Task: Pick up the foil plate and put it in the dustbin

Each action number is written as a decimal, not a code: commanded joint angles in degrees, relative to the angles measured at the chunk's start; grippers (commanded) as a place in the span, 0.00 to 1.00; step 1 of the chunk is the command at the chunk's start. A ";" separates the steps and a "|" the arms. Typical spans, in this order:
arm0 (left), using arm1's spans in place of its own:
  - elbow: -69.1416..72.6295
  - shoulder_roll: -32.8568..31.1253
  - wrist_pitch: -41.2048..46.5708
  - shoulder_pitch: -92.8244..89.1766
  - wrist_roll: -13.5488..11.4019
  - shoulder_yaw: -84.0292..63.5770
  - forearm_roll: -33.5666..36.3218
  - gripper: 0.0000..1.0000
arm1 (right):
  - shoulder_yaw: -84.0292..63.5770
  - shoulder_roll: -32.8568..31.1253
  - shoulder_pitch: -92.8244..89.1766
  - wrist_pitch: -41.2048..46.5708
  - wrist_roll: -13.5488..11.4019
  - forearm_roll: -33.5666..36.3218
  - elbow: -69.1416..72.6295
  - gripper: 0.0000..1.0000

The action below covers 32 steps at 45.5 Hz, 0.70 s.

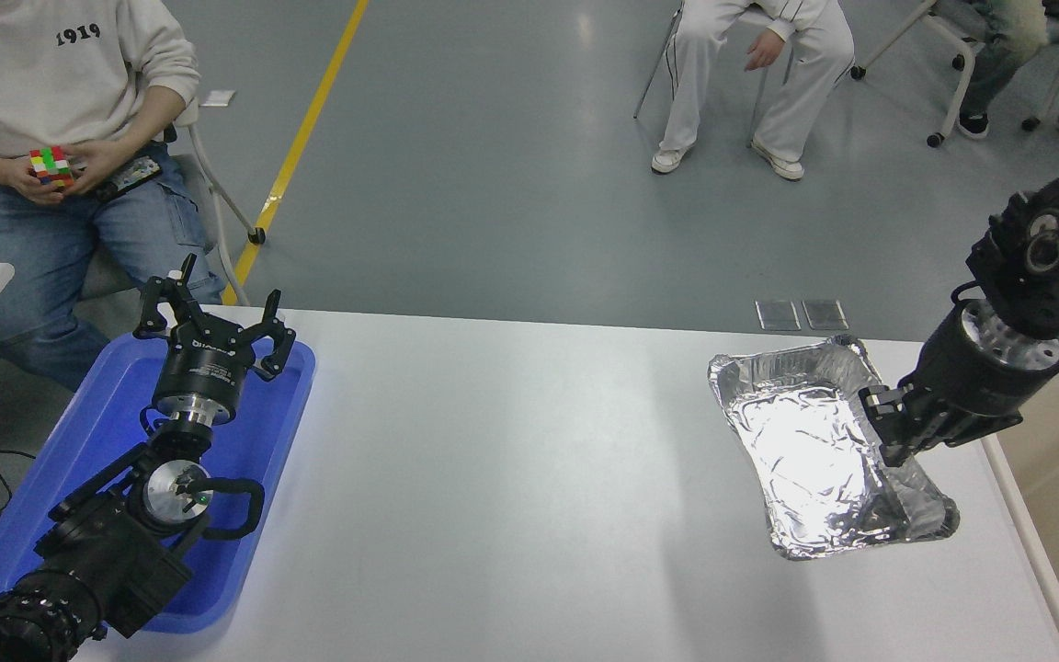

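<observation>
The foil plate (814, 441) is a shiny silver rectangular tray, held up above the right part of the white table (511, 478) and tilted. My right gripper (893, 432) is shut on the tray's right rim, with the arm coming in from the right edge. The beige dustbin (1058, 487) stands at the right edge, just right of the tray; only its left rim and part of its inside show. My left gripper (212, 317) is open and parked over the blue tray at the lower left.
A shallow blue tray (79, 441) lies on the table's left end under the left arm. A person sits at the far left holding a coloured cube (50, 165). Other people sit on chairs beyond the table at the top right.
</observation>
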 commanded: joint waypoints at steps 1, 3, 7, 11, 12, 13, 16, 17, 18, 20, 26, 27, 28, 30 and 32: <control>0.00 -0.03 0.00 0.00 0.00 0.00 -0.02 1.00 | -5.25 -0.43 10.21 0.49 0.06 1.31 0.83 0.00; 0.00 0.06 0.00 0.00 0.00 0.00 0.07 1.00 | -5.43 -0.61 11.45 0.49 0.06 1.32 1.01 0.00; 0.00 0.06 0.00 0.00 0.00 0.00 -0.02 1.00 | -5.25 -1.05 12.59 0.49 -0.03 1.32 1.01 0.00; 0.00 -0.03 0.00 0.00 0.00 0.00 0.07 1.00 | -5.34 -1.13 14.00 0.49 0.06 1.40 1.10 0.00; 0.00 -0.03 0.00 0.00 0.00 0.00 -0.02 1.00 | -5.34 -1.13 14.09 0.49 -0.03 1.40 1.10 0.00; 0.00 -0.03 0.00 0.00 0.00 0.00 0.07 1.00 | -5.34 -0.96 14.09 0.49 0.06 1.40 1.10 0.00; 0.00 -0.03 0.00 0.00 0.00 0.00 -0.02 1.00 | -5.34 -0.61 14.44 0.49 0.06 1.40 1.10 0.00; 0.00 -0.03 0.00 0.00 0.00 0.00 -0.02 1.00 | -5.34 -0.61 14.70 0.49 0.06 1.40 1.10 0.00; 0.00 -0.03 0.00 0.00 0.00 0.00 0.07 1.00 | -5.34 -0.61 14.96 0.49 0.06 1.40 1.18 0.00; 0.00 -0.03 0.00 0.00 0.00 0.00 -0.02 1.00 | -5.34 -0.69 15.40 0.49 -0.03 1.40 1.36 0.00; 0.00 -0.03 0.00 0.00 0.00 0.00 0.07 1.00 | -5.43 -0.87 15.49 0.49 -0.03 1.40 1.36 0.00; 0.00 -0.03 0.00 0.00 0.00 0.00 0.07 1.00 | -5.60 -0.87 15.49 0.49 -0.03 1.40 1.36 0.00; 0.00 -0.03 0.00 0.00 0.00 0.00 -0.02 1.00 | -5.69 -0.96 15.49 0.49 -0.03 1.40 1.27 0.00; 0.00 -0.03 0.00 0.00 0.00 0.00 -0.02 1.00 | -5.95 -1.04 15.49 0.49 -0.03 1.32 1.18 0.00; 0.00 0.06 0.00 0.00 0.00 0.00 0.07 1.00 | -7.26 -1.22 15.49 0.49 -0.03 1.32 1.01 0.00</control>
